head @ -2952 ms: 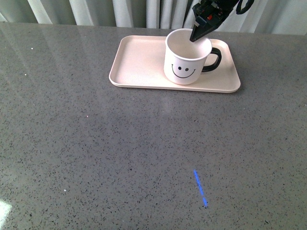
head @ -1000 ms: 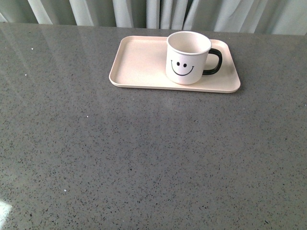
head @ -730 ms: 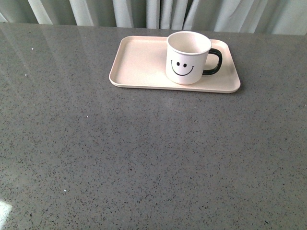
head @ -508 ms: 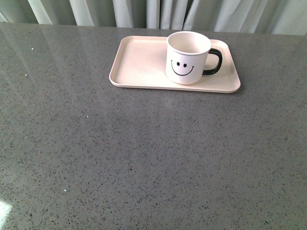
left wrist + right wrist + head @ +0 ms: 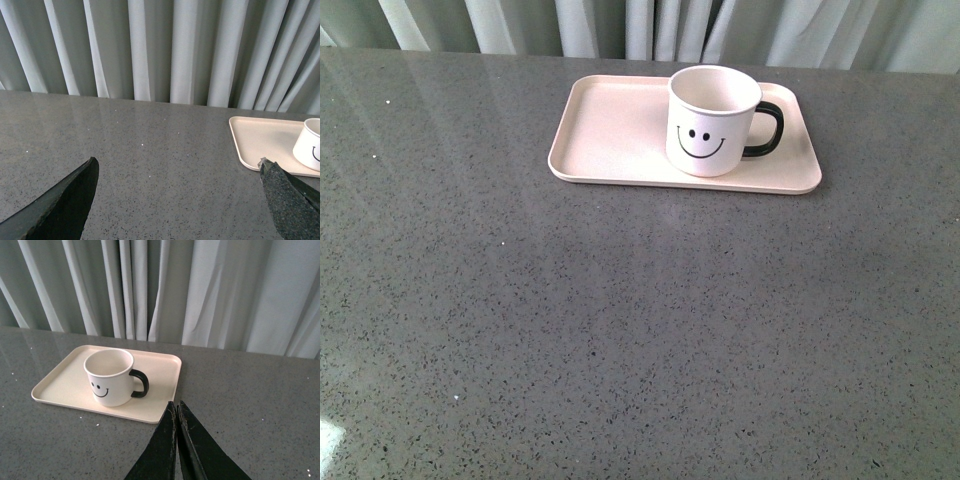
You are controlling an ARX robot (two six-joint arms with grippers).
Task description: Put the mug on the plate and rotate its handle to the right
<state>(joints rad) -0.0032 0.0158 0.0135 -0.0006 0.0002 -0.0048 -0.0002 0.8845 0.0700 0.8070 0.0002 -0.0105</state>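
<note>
The white mug [image 5: 711, 120] with its smiley face stands upright on the right part of the pale pink plate [image 5: 610, 130]. Its black handle [image 5: 768, 130] points to the right. Neither arm shows in the front view. In the right wrist view the mug [image 5: 110, 377] and plate [image 5: 60, 385] lie beyond my right gripper [image 5: 176, 405], which is shut with nothing in it, off the plate's near corner. My left gripper [image 5: 177, 167] is open over bare table, with the plate [image 5: 260, 142] and a sliver of the mug [image 5: 311, 145] off to one side.
The grey speckled table [image 5: 620, 330] stretches wide around the plate. Pale curtains [image 5: 620, 25] hang behind its far edge.
Three seconds ago the right gripper's tip was at the mug's rim; it has since left the front view. The mug and plate have stayed put over the last second.
</note>
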